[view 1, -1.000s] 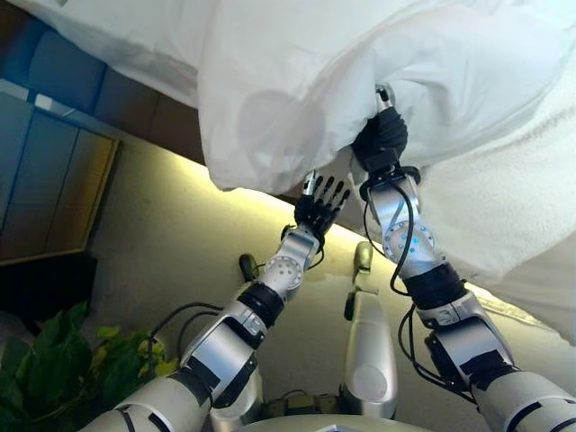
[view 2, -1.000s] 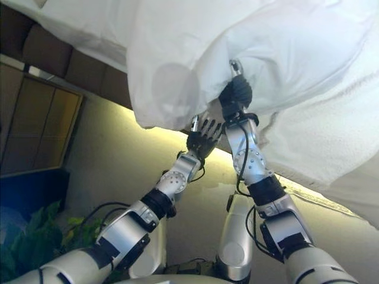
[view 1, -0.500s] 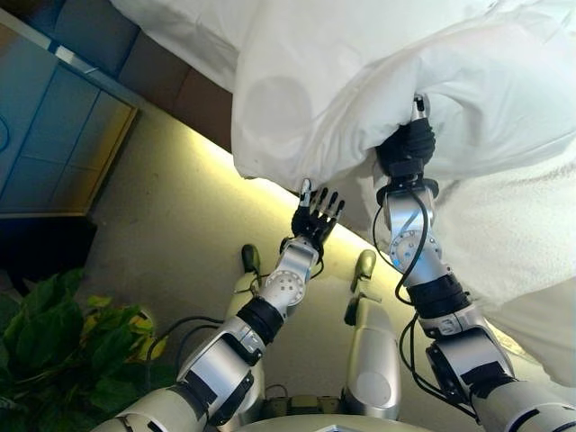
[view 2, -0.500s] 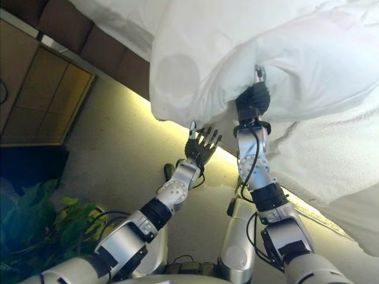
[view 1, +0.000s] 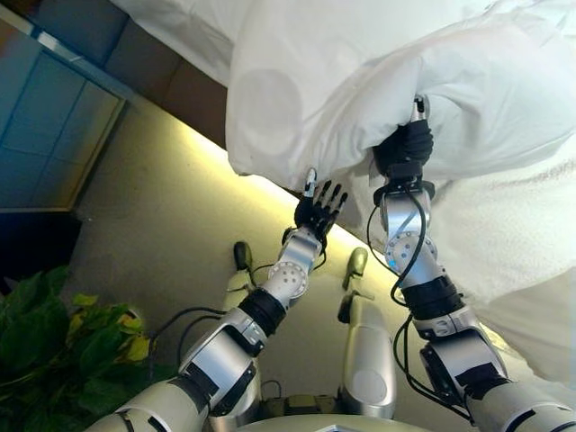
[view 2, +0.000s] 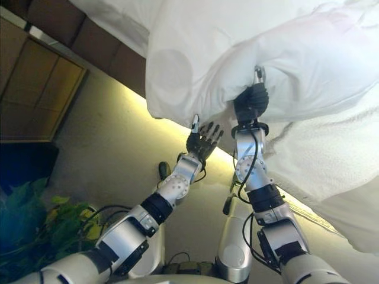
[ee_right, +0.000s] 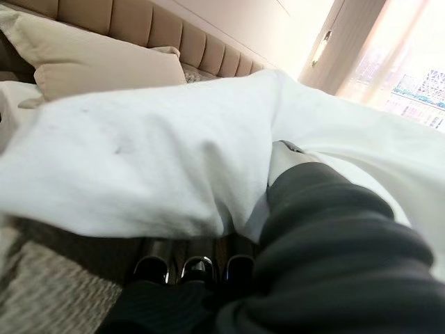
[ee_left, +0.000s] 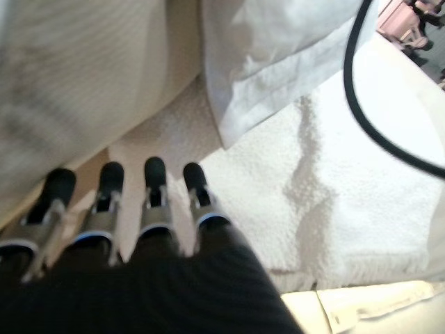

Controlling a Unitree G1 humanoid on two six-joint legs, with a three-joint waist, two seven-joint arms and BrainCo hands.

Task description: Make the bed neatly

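Observation:
A white duvet hangs bunched over the edge of the bed. My right hand is raised into a fold of it and shut on the cloth, with the thumb on top. In the right wrist view the duvet drapes over the hand, and the fingertips curl beneath it. My left hand is open, fingers straight, just under the duvet's lower edge. The left wrist view shows its fingers pointing at a white textured mattress cover and a sheet corner.
A brown bed base runs under the duvet above a beige floor. A green plant stands at lower left, beside a panelled cabinet. A beige pillow and padded headboard lie beyond.
My left hand has moved a little sideways, still just under the duvet's lower edge. The right hand keeps its hold. The camera has shifted a little.

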